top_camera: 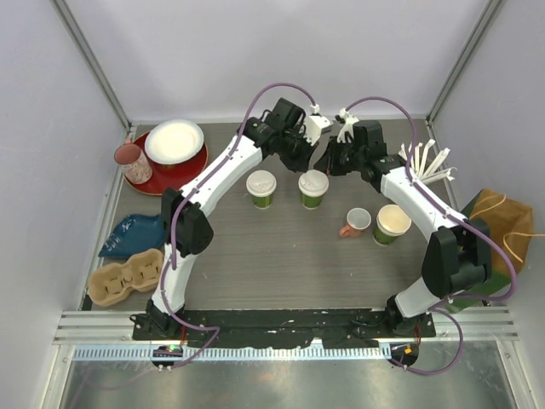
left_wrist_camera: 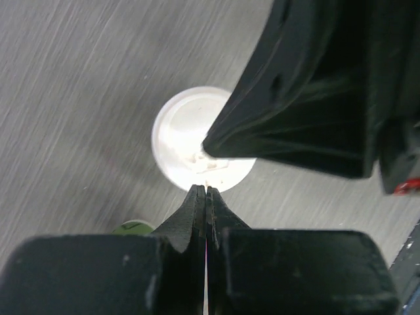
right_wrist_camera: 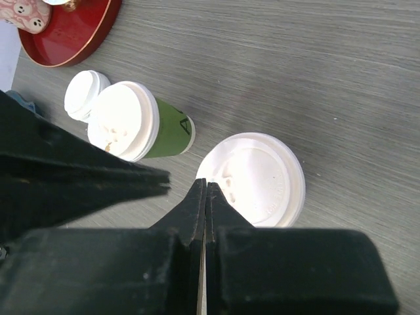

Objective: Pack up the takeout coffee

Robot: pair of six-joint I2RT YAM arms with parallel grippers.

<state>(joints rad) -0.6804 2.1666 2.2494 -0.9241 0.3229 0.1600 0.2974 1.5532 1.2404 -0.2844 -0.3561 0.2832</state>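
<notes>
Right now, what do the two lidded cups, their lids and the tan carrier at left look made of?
Left cup and right cup: probably paper, with matte green walls. Lids: likely thin plastic, smooth white with a slight sheen and moulded ridges. Carrier: apparently moulded pulp, dull tan with rounded wells.

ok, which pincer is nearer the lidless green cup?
Right. Seen from above, the right pincer hangs farther back and to the left of the lidless green cup. The left pincer is beside it, further left still.
</notes>
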